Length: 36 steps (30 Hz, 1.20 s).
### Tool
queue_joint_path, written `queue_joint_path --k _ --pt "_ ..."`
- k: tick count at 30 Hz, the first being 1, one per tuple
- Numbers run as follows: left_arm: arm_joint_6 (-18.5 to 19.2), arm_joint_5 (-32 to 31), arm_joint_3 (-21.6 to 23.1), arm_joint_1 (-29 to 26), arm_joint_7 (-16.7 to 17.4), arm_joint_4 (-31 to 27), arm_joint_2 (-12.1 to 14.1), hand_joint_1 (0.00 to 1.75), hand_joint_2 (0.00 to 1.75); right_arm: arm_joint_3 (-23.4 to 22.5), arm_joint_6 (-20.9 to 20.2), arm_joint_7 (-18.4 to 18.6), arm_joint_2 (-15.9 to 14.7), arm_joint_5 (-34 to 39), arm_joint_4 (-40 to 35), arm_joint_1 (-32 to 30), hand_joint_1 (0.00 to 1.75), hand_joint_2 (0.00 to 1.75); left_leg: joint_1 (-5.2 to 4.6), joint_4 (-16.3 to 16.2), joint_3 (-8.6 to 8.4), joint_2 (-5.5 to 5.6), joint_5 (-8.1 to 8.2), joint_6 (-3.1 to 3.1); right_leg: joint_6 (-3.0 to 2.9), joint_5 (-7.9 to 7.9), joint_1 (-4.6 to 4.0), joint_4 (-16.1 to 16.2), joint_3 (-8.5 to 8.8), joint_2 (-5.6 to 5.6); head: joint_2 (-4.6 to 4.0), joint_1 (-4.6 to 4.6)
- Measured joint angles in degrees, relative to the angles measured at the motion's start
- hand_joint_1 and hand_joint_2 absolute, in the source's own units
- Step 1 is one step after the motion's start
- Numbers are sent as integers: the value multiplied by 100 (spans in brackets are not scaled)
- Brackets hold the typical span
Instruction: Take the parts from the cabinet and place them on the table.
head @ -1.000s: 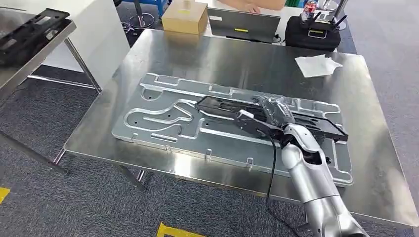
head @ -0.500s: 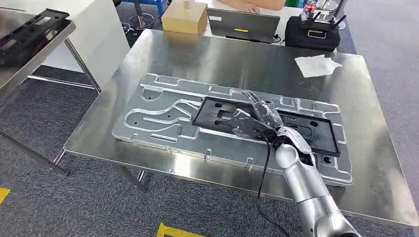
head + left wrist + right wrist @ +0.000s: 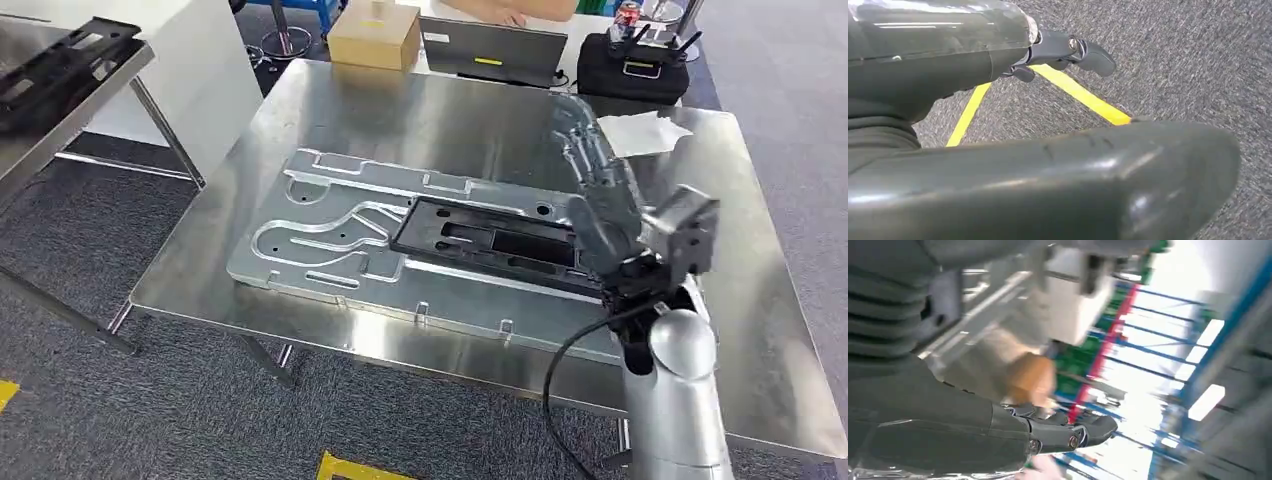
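Observation:
A flat black part [image 3: 490, 240] lies on the grooved silver plate [image 3: 320, 250] in the middle of the steel table [image 3: 400, 110]. My right hand [image 3: 600, 190] is raised above the part's right end, fingers spread and pointing up and away, holding nothing. In the right wrist view that hand [image 3: 1048, 432] stands free against blurred ceiling lights and blue racking. My left hand [image 3: 1058, 50] hangs over grey carpet with yellow tape lines, its fingers extended and nothing in them.
At the table's far edge stand a cardboard box [image 3: 374, 35], a laptop [image 3: 493, 50] and a black case [image 3: 630, 62]. A white sheet [image 3: 643, 132] lies at the far right. A second steel table at left carries another black part [image 3: 55, 65].
My right hand has let go of the black part, which now lies flat on the plate. The hand has lifted off it and turned upward.

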State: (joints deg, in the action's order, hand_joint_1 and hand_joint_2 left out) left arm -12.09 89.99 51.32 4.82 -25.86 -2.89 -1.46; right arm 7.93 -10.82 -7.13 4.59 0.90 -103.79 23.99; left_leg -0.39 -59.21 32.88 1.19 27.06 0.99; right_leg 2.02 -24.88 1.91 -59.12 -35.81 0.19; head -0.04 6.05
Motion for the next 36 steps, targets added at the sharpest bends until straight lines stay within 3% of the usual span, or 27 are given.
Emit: queue_joint_path --k 3,5,6,7,8,10,11,12,13,15,16,17,20,21,22,23,25,26,27,28,30,31,32,33,36 --pt "63 0 -55 -24 -96 0 -4 0 0 -146 226 -326 -102 -50 -807 -556 0 0 -3 -12 0 -1 12 19 11 -2 -3 4 17 -2 0 0" --pt "74 0 -77 -30 -124 0 -4 0 0 -262 435 -446 -109 -296 -1307 -990 0 0 -2 12 -23 0 -26 53 54 38 -5 45 56 0 0 0" --pt "76 2 -88 -30 -137 0 -15 0 0 -329 582 -489 -115 -555 -1538 -1212 0 0 92 125 -77 -18 -96 95 71 -17 -18 19 63 2 0 0" --pt "83 2 -94 -28 -151 0 -37 0 0 -389 689 -529 -140 -777 -1713 -1425 0 0 77 165 -98 -39 -121 110 63 -158 -21 -87 41 -1 0 0" --pt "96 0 -103 -24 -159 0 -44 0 0 -431 765 -566 -151 -969 -1868 -1636 0 0 78 172 -90 -47 -137 136 55 -406 -28 -384 -79 0 0 0" --pt "124 2 -114 -29 -173 0 -50 0 0 -538 898 -699 -188 -1290 -2155 -2193 0 0 70 165 -61 -51 -142 140 69 -891 -24 -1290 -426 -2 0 0" --pt "124 0 -116 -37 -168 0 -59 0 0 -590 988 -793 -201 -1435 -2272 -2479 0 0 70 156 -46 -52 -144 137 77 -998 -24 -1611 -537 -2 0 0" --pt "120 -2 -116 -54 -164 0 -63 0 0 -641 1082 -872 -203 -1601 -2351 -2719 0 0 71 142 -29 -54 -150 128 83 -957 -21 -1657 -519 -3 0 0" --pt "111 -4 -114 -75 -159 0 -68 0 0 -708 1218 -955 -203 -1800 -2443 -2909 0 0 73 122 -7 -19 -155 115 82 -811 -14 -1446 -377 -4 0 0" --pt "72 -17 -94 -71 -159 0 -96 0 0 -854 1496 -1131 -194 -2215 -2667 -3434 0 0 83 77 42 51 -165 78 56 -424 -1 -446 247 40 0 0" --pt "65 -18 -79 -64 -157 -2 -105 0 0 -933 1576 -1184 -183 -2366 -2775 -3694 0 0 95 48 60 92 -169 42 20 -472 9 57 529 213 0 0" --pt "52 -15 -66 -66 -148 -7 -109 0 0 -990 1606 -1200 -166 -2402 -2823 -3877 0 0 80 51 83 126 -182 -12 -10 -363 -55 -46 534 222 0 0" --pt "4 0 -18 -83 -81 -9 -109 0 0 -1223 1637 -1291 -33 -2339 -2993 -4358 0 0 100 77 98 233 -263 -154 -121 -356 -78 23 497 142 0 0" --pt "0 2 -13 -99 -61 -9 -98 0 0 -1294 1630 -1311 22 -2326 -3026 -4471 0 0 82 60 141 239 -271 -190 -198 -297 -22 84 475 86 0 0" --pt "-2 2 -11 -108 -48 -13 -92 0 0 -1371 1606 -1318 99 -2306 -3048 -4544 0 0 106 -49 190 95 -113 -202 -251 -253 -28 100 449 12 0 0" --pt "-4 2 -9 -109 -39 -22 -92 0 0 -1436 1582 -1335 145 -2288 -3068 -4625 0 0 108 -300 276 -10 164 -219 -304 -223 -32 98 401 -17 0 0" --pt "-4 2 -9 -95 -22 -31 -92 0 0 -1598 1468 -1337 254 -2249 -3076 -4727 0 0 131 -1143 535 -55 761 -272 -330 -151 -62 94 298 -128 0 0" --pt "-7 2 -9 -93 -6 -33 -92 0 0 -1668 1405 -1335 304 -2243 -3074 -4745 0 0 137 -1521 622 -61 923 -296 -332 -109 -69 87 231 -187 0 0" --pt "-9 2 -11 -92 9 -35 -92 0 0 -1748 1294 -1328 358 -2234 -3072 -4747 0 0 141 -1679 586 -70 888 -311 -327 -58 -75 78 160 -249 0 0" --pt "-13 2 -13 -93 22 -37 -92 0 0 -1810 1230 -1328 396 -2232 -3068 -4750 0 0 143 -1575 449 -79 727 -318 -318 -23 -75 67 103 -304 0 0" --pt "-20 2 -18 -81 57 -44 -90 0 0 -1921 1149 -1328 468 -2227 -3050 -4751 0 0 147 -806 -141 -163 302 -308 -280 48 -74 36 -11 -418 0 0" --pt "-29 2 -22 -59 64 -48 -90 0 0 -1969 1114 -1328 492 -2227 -3039 -4749 0 0 146 -297 -518 -358 275 -290 -252 82 -84 11 -28 -461 0 2" --pt "-35 2 -31 -30 74 -74 -90 0 0 -2000 1082 -1333 514 -2241 -3035 -4768 0 0 104 165 -822 -533 439 -274 -219 107 -112 -1 -46 -518 0 0" --pt "-66 2 -57 -27 94 -81 -83 0 0 -2052 1054 -1335 523 -2275 -3016 -4757 0 0 79 231 -834 -481 433 -189 -168 151 -113 11 -30 -594 0 -4" --pt "-127 2 -123 -66 140 -83 -83 0 0 -2116 933 -1331 527 -2354 -2912 -4731 0 0 61 278 -684 -320 306 -32 -53 293 -94 62 -13 -769 0 -2"
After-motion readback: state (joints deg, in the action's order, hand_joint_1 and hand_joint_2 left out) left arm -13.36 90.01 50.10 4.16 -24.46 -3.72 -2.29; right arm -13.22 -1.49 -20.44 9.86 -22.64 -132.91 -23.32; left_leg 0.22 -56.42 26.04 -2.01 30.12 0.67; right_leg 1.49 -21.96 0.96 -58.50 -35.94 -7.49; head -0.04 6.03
